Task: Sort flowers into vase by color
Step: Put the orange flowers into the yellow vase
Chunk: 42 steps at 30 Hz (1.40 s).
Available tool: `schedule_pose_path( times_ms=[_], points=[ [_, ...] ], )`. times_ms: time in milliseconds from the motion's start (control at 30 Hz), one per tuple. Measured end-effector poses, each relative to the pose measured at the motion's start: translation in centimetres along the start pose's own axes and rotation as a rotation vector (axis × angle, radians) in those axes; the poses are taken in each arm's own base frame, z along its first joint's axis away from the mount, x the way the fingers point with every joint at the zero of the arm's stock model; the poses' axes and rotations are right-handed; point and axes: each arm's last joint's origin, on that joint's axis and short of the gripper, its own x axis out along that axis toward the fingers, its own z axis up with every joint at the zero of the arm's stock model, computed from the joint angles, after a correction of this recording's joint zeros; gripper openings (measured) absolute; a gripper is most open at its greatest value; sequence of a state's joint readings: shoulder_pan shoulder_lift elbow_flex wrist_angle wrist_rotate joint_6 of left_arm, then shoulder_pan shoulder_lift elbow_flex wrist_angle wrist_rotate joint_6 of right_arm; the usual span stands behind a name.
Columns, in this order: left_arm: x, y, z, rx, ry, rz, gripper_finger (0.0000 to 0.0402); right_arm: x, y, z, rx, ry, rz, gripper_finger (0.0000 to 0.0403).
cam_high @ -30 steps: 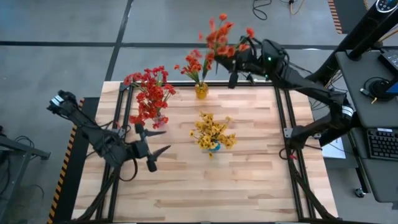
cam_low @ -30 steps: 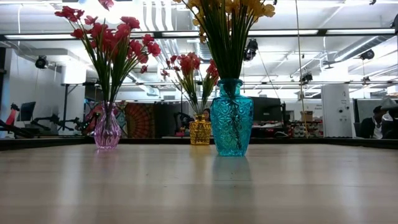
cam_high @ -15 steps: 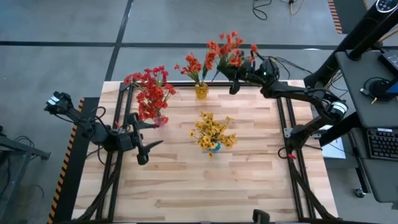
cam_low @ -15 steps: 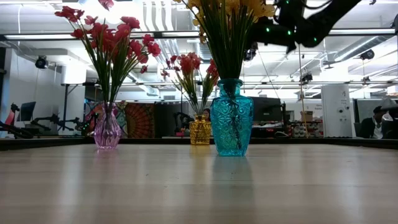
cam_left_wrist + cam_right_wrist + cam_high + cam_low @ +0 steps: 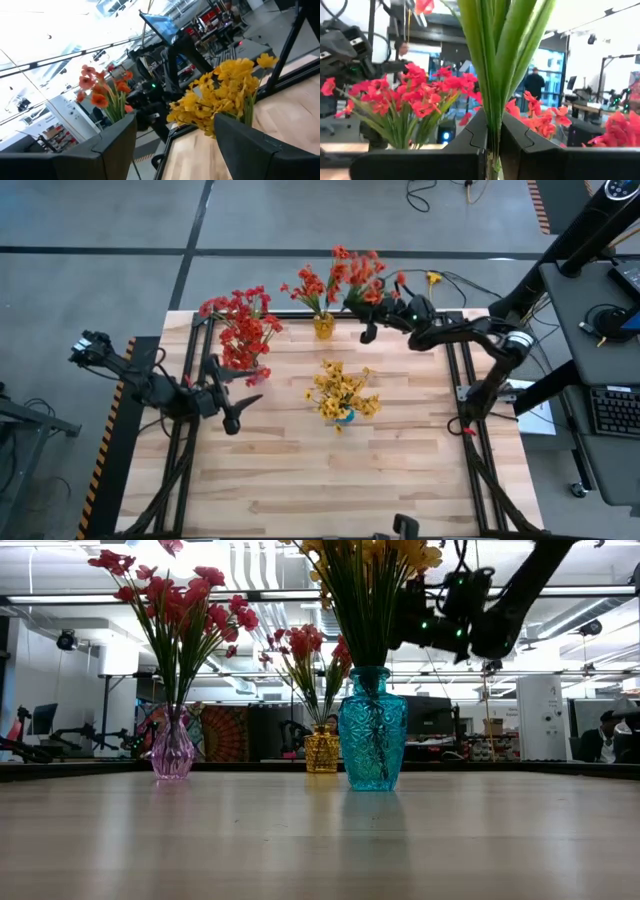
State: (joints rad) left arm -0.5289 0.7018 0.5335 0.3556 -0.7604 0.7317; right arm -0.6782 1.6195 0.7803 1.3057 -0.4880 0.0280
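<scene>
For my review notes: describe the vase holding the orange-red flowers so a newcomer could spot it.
Look along the wooden table's far edge in the high view. The small amber-yellow vase stands there at the middle, behind the larger teal vase; the pink vase with red flowers stands leftward.

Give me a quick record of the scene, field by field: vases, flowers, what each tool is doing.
pink vase: red flowers
amber vase: orange-red flowers
blue vase: yellow flowers
right tool: shut on orange-red sprig, beside the amber vase, at the far edge
left tool: open, empty, near the pink vase
</scene>
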Motion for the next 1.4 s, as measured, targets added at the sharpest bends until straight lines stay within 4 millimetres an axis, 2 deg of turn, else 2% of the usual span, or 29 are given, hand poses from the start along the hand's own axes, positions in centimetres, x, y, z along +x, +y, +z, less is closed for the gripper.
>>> schedule_pose_path(
  times_ms=[167,367,633,867,1400],
  points=[
    [-0.3,0.4,-0.1,-0.023,0.01,0.014,0.0246,-0.1,0.1,-2.0,-0.017,-0.124,-0.025,0.0018],
    [-0.4,0.7,-0.2,-0.027,0.057,0.068,0.0246,0.6,-0.2,-4.3,0.011,-0.073,-0.102,0.0018],
    [-0.4,0.6,-0.3,-0.025,0.063,0.072,0.0246,1.8,-0.9,-4.7,0.006,-0.073,-0.11,0.0018],
    [-0.5,0.7,-0.3,-0.025,0.062,0.073,0.0246,2.6,-1.2,-5.1,0.002,0.013,-0.112,0.0018],
    [-0.5,0.6,-0.4,-0.018,0.066,0.068,0.0246,2.6,-1.3,-5.7,-0.027,0.076,-0.118,0.0018]
  ],
)
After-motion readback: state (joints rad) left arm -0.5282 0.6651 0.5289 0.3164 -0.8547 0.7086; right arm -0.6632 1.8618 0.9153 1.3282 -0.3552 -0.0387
